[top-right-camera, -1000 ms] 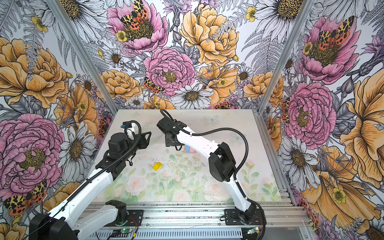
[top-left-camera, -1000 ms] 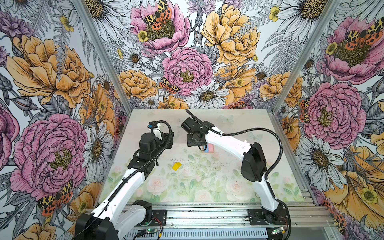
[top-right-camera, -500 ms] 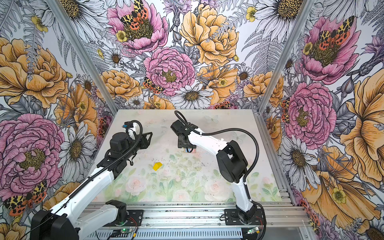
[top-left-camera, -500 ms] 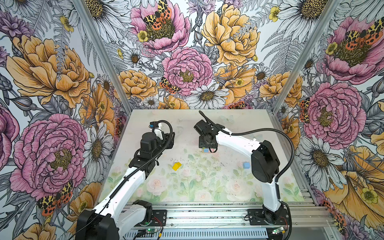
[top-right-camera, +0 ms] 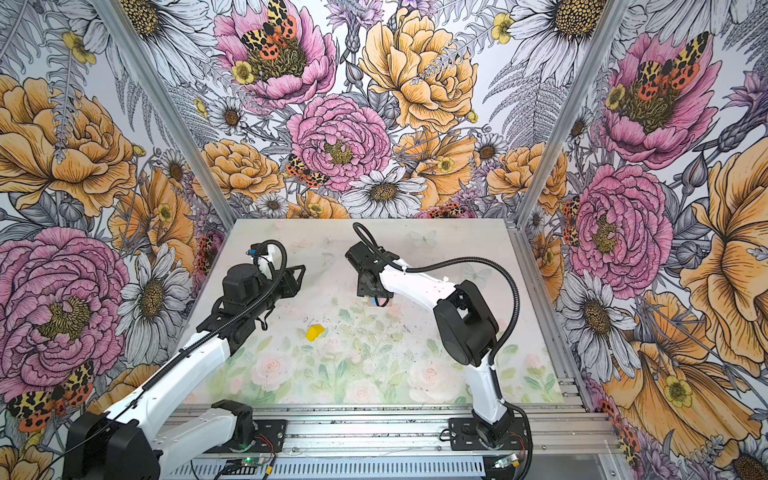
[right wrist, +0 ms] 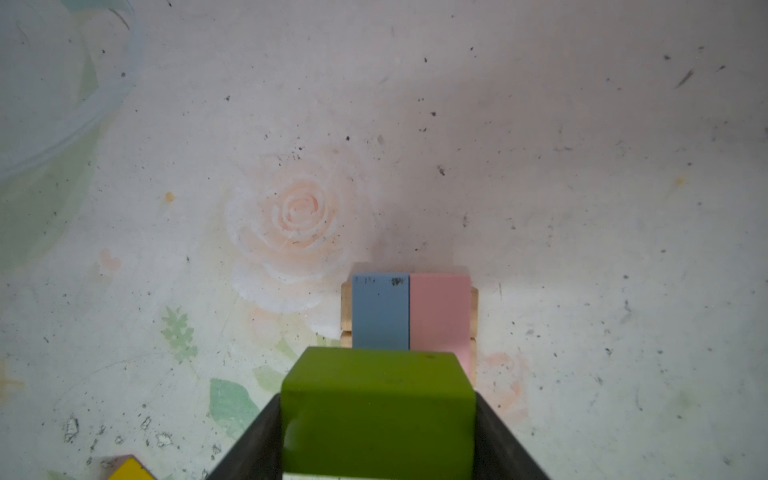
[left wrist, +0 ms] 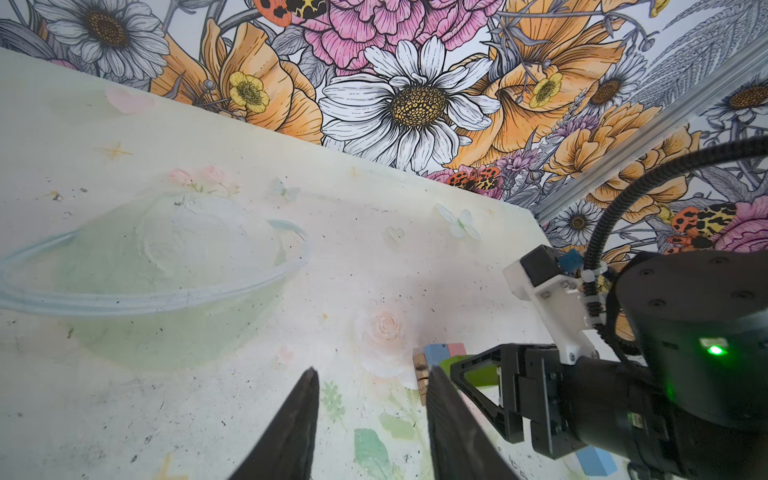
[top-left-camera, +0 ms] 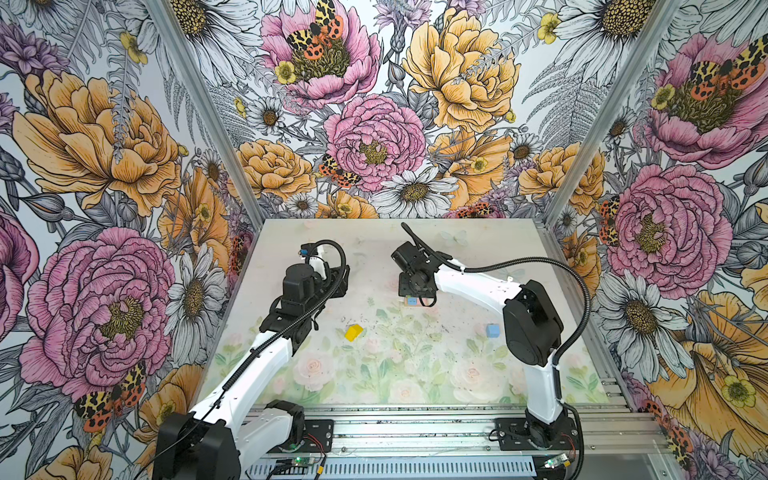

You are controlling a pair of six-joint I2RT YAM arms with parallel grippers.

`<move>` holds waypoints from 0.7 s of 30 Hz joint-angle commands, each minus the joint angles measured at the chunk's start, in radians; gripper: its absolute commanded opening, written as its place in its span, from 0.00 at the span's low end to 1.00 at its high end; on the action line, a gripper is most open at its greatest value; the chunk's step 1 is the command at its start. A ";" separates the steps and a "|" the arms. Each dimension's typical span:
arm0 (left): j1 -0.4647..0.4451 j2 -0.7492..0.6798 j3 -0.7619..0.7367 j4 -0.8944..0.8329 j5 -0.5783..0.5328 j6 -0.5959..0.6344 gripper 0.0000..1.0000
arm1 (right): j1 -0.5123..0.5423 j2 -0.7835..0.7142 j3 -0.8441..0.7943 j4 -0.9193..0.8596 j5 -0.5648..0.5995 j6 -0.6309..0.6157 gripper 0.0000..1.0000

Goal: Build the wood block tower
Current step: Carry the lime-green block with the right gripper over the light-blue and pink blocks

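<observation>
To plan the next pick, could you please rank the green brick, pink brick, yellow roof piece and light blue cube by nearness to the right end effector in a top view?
1. green brick: held in the right end effector.
2. pink brick: just beneath.
3. yellow roof piece, left, and light blue cube, right: too close to call.

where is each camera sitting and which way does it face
Both top views: high at the front, looking down at the table; the left arm and right arm show.
Left wrist: on the left arm, looking past the open left hand across the table toward the right hand and back wall.
Right wrist: on the right arm, looking down past the right hand's green brick at the blue brick and pink brick.
Shared: both wrist views show the green brick by the blue and pink bricks.
</observation>
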 commanded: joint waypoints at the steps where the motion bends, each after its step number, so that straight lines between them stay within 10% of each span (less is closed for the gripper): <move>1: 0.009 0.006 -0.003 0.018 0.013 -0.005 0.44 | -0.010 -0.030 -0.006 0.027 0.002 -0.013 0.24; 21: 0.010 0.009 -0.002 0.015 0.011 -0.003 0.44 | -0.025 0.001 0.000 0.026 -0.024 -0.056 0.24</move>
